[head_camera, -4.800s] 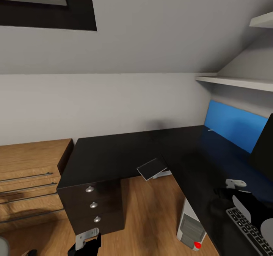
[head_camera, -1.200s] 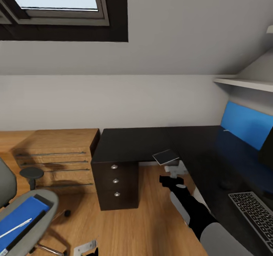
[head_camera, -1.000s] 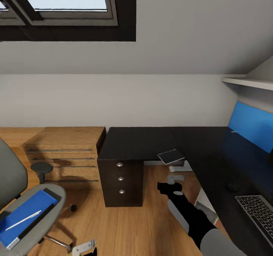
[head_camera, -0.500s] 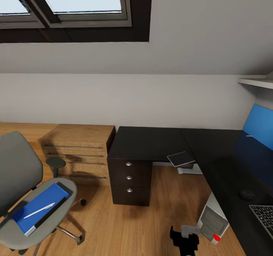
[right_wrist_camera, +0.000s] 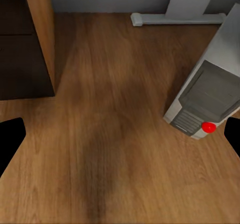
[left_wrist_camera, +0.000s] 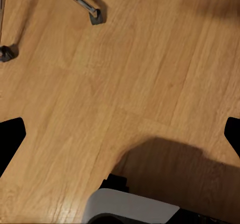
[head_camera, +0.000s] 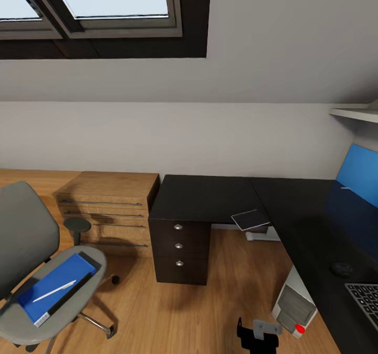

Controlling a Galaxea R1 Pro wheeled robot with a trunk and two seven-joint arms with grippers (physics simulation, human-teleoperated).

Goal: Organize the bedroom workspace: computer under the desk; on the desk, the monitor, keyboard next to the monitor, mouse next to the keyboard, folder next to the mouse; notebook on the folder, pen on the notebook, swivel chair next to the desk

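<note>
The right pincer (head_camera: 258, 334) hangs low at the bottom edge of the head view, over the wooden floor (head_camera: 173, 312), pointing down; in the right wrist view its two dark fingertips (right_wrist_camera: 11, 139) sit at opposite edges of the picture with bare floor between them, so it is spread wide and grasps nothing; the left pincer (left_wrist_camera: 120, 139) likewise stands released over the floor, its tips far apart, with a chair caster (left_wrist_camera: 96, 17) ahead of it.

The computer (head_camera: 294, 306) stands on the floor just to the right of the right pincer, tucked under the edge of the black surface (head_camera: 315, 222); the mouse (head_camera: 341, 268) and a corner of the keyboard (head_camera: 366, 296) lie on that surface, farther right; the notebook (head_camera: 251, 219) juts off the surface's inner corner, up and beyond the pincer; well to the left, the swivel chair (head_camera: 31, 249) carries the blue folder (head_camera: 50, 287) on its seat with the pen (head_camera: 53, 291) lying on top.

Against half a second ago the room and every object sit just as they did, so the camera has held; only the right pincer's head has turned a little and sunk slightly lower.
</note>
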